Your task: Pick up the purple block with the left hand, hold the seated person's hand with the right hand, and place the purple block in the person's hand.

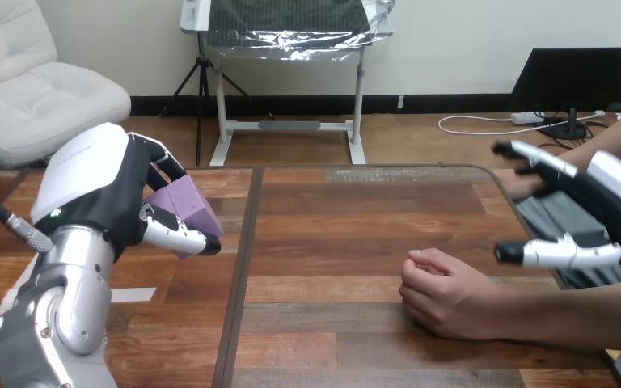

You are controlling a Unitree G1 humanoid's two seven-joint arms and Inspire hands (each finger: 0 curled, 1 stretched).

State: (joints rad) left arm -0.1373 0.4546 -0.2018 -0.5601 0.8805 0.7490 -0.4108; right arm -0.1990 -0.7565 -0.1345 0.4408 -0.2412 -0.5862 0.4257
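Much of the purple block (187, 210) was hidden behind the left hand (117, 194) clamped round it above the counter's (348, 218) left side; its visible faces were plain lilac. The right hand (606, 214), cut off at the edge, hovered with fingers apart near the person's hand (445, 295), not touching it.

Block (187, 207): no print readable on its purple faces.
Left hand (117, 194): white shell plain; a green speck (55, 213), possibly a light, too small to read as a sign.
Right hand (614, 202): no lettering readable.
Table (331, 242): no lettering readable.
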